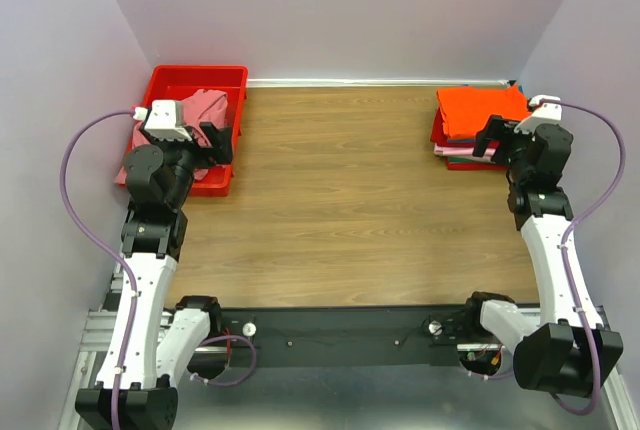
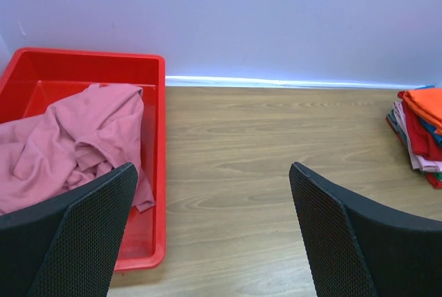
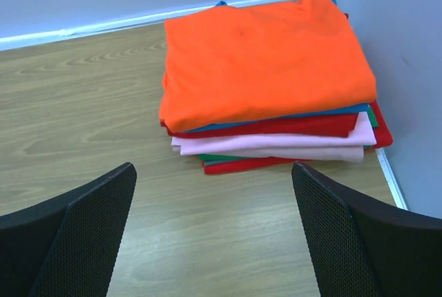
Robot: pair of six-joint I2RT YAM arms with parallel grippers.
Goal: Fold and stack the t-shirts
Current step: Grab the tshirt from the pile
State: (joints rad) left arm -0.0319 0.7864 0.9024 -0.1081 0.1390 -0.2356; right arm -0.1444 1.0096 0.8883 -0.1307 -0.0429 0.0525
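We find both hands released, fingers spread and gripping nothing. The left hand (image 2: 212, 169) faces the red bin (image 2: 157, 138), which holds a crumpled rose-pink t-shirt (image 2: 76, 138). Beyond the right hand (image 3: 213, 169), the folded stack (image 3: 276, 128), with an orange t-shirt (image 3: 262, 62) uppermost, sits in the far right corner of the worktop (image 3: 90, 97).
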